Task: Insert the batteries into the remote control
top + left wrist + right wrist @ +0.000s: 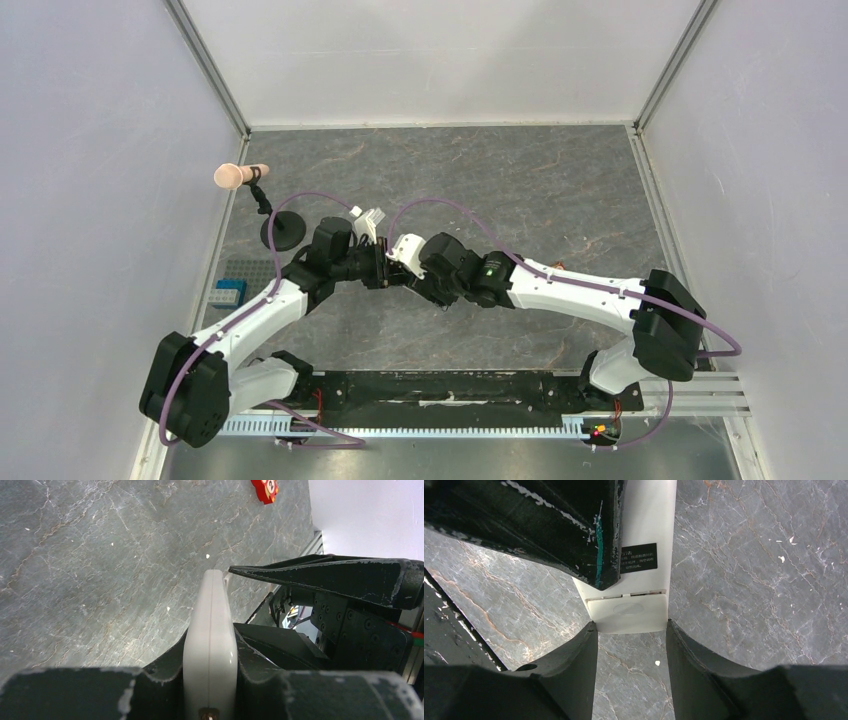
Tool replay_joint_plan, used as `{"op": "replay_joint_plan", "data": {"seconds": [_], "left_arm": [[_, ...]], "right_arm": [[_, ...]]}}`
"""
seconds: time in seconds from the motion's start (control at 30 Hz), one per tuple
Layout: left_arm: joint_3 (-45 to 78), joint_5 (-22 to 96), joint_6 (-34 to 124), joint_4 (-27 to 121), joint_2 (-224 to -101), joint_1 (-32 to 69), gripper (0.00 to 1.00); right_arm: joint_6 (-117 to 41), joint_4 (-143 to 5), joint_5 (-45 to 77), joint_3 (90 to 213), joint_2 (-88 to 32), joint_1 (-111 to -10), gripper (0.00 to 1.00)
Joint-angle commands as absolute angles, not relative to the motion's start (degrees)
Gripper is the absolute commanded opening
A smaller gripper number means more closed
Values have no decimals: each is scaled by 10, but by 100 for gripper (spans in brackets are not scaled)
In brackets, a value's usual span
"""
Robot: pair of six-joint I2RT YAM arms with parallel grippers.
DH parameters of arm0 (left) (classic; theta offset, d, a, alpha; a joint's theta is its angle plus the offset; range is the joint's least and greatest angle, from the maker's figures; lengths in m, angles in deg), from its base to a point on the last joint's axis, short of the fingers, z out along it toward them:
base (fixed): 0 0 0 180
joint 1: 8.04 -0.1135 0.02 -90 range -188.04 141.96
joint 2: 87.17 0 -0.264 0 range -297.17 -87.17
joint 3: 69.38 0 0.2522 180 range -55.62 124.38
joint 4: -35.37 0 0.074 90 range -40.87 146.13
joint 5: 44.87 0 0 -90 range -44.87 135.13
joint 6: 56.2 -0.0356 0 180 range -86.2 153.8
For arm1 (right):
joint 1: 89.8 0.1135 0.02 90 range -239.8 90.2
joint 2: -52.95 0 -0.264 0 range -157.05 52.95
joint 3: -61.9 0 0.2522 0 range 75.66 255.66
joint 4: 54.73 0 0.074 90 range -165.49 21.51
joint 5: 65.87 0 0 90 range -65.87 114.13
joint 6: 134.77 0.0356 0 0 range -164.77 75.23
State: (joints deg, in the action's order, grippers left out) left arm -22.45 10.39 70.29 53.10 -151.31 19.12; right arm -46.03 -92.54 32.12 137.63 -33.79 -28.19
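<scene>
1. Setting: a grey veined tabletop boxed in by plain white walls. A black rail runs along the near edge between the two arm bases.
2. Arms: both reach inward and meet near the middle of the tabletop, tip to tip.
3. Remote control: held clear of the tabletop at that meeting point. Its plain white back faces the right wrist camera and its thin seamed edge faces the left wrist camera.
4. Remote back, detail: a black label with white print too small to read. Past a seam, a cover panel with a shallow oval dimple forms the end.
5. Left hand: pinching the remote control, one finger on each broad face. One of its dark fingers overlaps the white back in the right wrist view.
6. Right hand: fingers spread to the remote's width, with the tips against the two corners of the cover end. Whether they squeeze it cannot be told.
7. Red object: scalloped edge, cropped at the frame top, lying on the tabletop well apart from the hands.
8. Microphone: pale head on a short black stand with a round base, at far left.
9. Grey gridded tray: at the left wall, with a blue piece at its near end. Finer detail is too small to tell.
</scene>
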Motion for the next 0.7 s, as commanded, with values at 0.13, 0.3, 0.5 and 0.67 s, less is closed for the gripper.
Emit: {"op": "replay_joint_plan", "data": {"seconds": [0.13,0.3,0.5,0.67], "left_arm": [[-225,2,804,411,-1515,198,2],[-222,-12,812,408,-1518,198,2],[-218,-10,792,418,-1513,198,2],[-211,-7,770,438,-1508,198,2]], "right_arm": [[-453,-855,315,1406,-344,-291,46],[-463,-856,310,1405,-347,-297,48],[-478,-865,279,1407,-345,-297,51],[-485,-877,268,1409,-348,-297,55]]}}
